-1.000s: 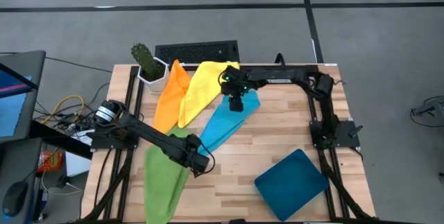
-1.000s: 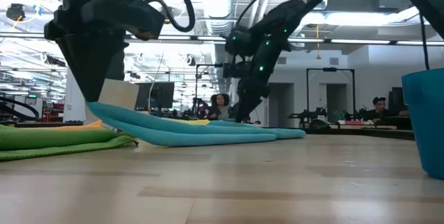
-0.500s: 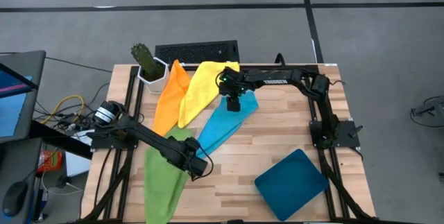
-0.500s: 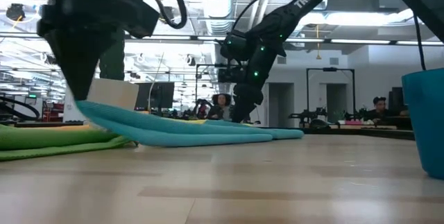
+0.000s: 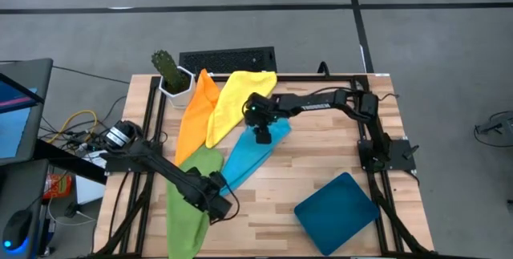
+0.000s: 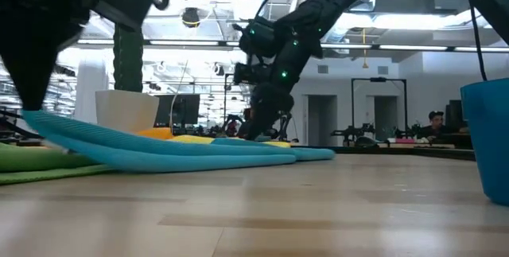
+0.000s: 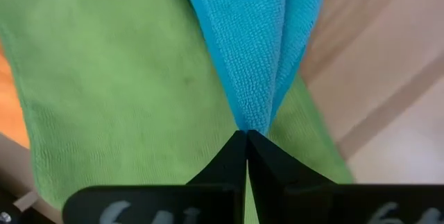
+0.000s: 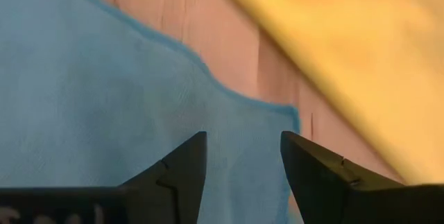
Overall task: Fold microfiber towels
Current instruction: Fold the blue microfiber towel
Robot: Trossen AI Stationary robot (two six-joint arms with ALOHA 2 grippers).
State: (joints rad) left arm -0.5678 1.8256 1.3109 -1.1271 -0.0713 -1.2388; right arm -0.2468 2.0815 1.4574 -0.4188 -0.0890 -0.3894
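Four microfiber towels are lying on the wooden table (image 5: 321, 171), one of each colour, all long and narrow. The orange towel (image 5: 195, 115) and the yellow towel (image 5: 234, 99) are sitting at the far side, both running diagonally from far-right to near-left, edges touching. The light blue towel (image 5: 252, 151) is lying mid-table on the same diagonal, its far end toward the right arm and its near end toward the left arm. The green towel (image 5: 188, 203) is running nearly front to back at the near left, its near end hanging off the table edge.

The left claw (image 5: 218, 204) is pressed together, pinching the near tip of the light blue towel (image 7: 260, 57) right over the green towel (image 7: 125, 92); in the low view that end is lifting slightly off the table. The right claw (image 5: 261, 135) is hovering over the far end of the light blue towel (image 8: 104, 113), fingers (image 8: 316, 165) spread and holding nothing, with the yellow towel (image 8: 347, 44) just beside it across a strip of bare wood.

One dark teal bin (image 5: 337, 203) is standing at the near right, well apart from the towels, nothing in it. One white pot (image 5: 176, 81) with one cactus (image 5: 166, 63) in it is standing at the far left corner, beside the orange towel. One black keyboard (image 5: 228, 58) is lying just beyond the far table edge.
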